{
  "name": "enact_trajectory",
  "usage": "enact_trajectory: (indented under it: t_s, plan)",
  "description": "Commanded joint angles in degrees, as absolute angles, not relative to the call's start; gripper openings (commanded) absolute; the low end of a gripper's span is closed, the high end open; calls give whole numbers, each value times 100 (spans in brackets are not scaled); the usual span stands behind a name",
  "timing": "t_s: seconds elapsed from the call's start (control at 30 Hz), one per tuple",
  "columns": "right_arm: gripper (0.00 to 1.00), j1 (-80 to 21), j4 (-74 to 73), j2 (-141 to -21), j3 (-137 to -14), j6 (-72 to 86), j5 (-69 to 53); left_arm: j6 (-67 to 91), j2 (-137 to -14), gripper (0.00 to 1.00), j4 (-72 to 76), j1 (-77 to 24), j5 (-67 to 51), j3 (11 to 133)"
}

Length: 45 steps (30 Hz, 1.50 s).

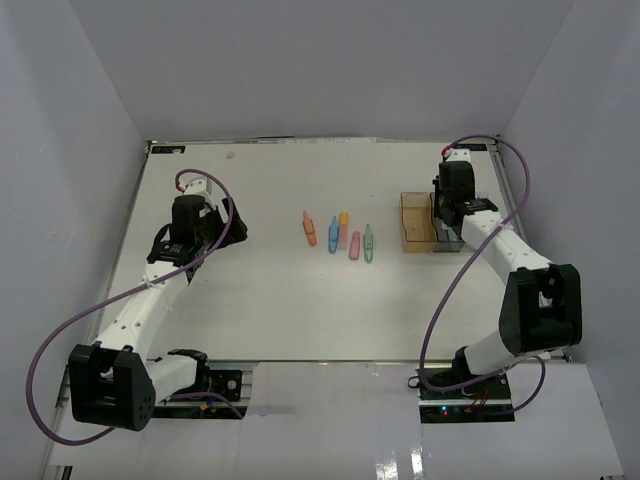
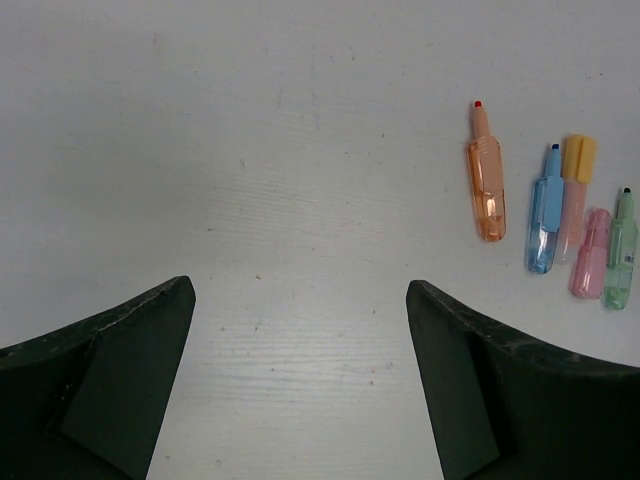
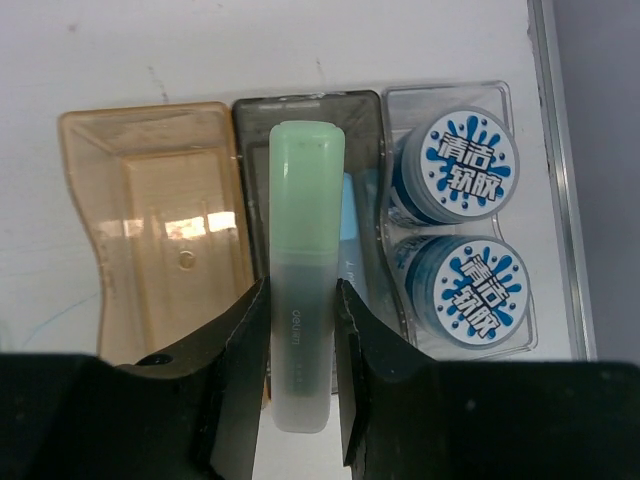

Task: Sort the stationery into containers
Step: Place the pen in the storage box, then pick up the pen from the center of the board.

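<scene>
R end effector (image 3: pixel 300 295) is clamping the mint marker (image 3: pixel 305 190) by its lower barrel, holding it lengthwise over the grey bin (image 3: pixel 305 98), btw the amber bin (image 3: pixel 150 200) & the clear bin (image 3: pixel 450 88) w/ both tubs (image 3: pixel 465 165). Drop-off step, I'd judge: next is calling for releasing right away. L end effector (image 2: pixel 300 290) is gaping wide over bare table (image 2: pixel 200 120), w/ the orange stick (image 2: pixel 487 185) & others lying off to one side.
</scene>
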State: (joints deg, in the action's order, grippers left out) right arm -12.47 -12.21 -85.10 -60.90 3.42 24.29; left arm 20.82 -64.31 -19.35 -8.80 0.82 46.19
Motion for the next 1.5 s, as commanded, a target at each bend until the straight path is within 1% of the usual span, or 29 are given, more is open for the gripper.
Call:
enact_trajectory:
  t_s: [0.0,0.07,0.1,0.17,0.2,0.3,0.37,0.4,0.47,0.57,0.6,0.67,0.7,0.9,1.03,1.2,1.47]
  plan:
    - [22,-889,-1046,-8831,-6231,123,2215,2074,-6425,98,-1960,-861,9,4614]
    - [25,-809,-1072,-8990,-6301,97,2127,2074,-6442,98,-1960,-853,9,4623]
    - [29,-800,-1081,-9104,-6328,97,2127,2074,-6460,98,-1960,-861,9,4623]
    - [39,-782,-1081,-9167,-6311,132,2048,2074,-6460,98,-1969,-853,9,4632]
    - [49,-791,-1090,-9202,-6302,149,2022,2074,-6460,98,-1969,-861,9,4632]
    - [58,-800,-1204,-9141,-6319,281,1995,2066,-6442,98,-1960,-861,9,4623]
    - [61,-817,-1204,-9009,-6284,386,1907,2074,-6442,98,-1969,-853,9,4632]
    - [64,-887,-1187,-8870,-6284,422,1881,2074,-6442,98,-1969,-861,9,4632]
    - [64,-1045,-1265,-8746,-6319,518,1802,2074,-6434,98,-1969,-853,9,4641]
    - [64,-1677,-1345,-8587,-6433,834,1890,2074,-6425,98,-1969,-844,9,4641]
    - [64,-2053,-1345,-8613,-6468,1052,1890,2074,-6425,98,-1960,-844,9,4641]
    - [64,-2433,-1371,-8727,-6565,1291,1977,2074,-6434,98,-1960,-853,9,4641]
    - [64,-2748,-1397,-8945,-6713,1544,2030,2083,-6434,98,-1960,-853,9,4632]
    - [57,-3576,-1318,-10043,-7355,2100,2083,2074,-6442,98,-1969,-853,9,4623]
    - [54,-3753,-1336,-10590,-7891,2241,2013,2074,-6434,98,-1969,-844,9,4623]
    - [48,-3823,-1319,-11021,-8130,2285,1995,2083,-6416,98,-1960,-853,9,4623]
    - [45,-3841,-1327,-11504,-8297,2391,1925,2083,-6390,98,-1969,-853,9,4623]
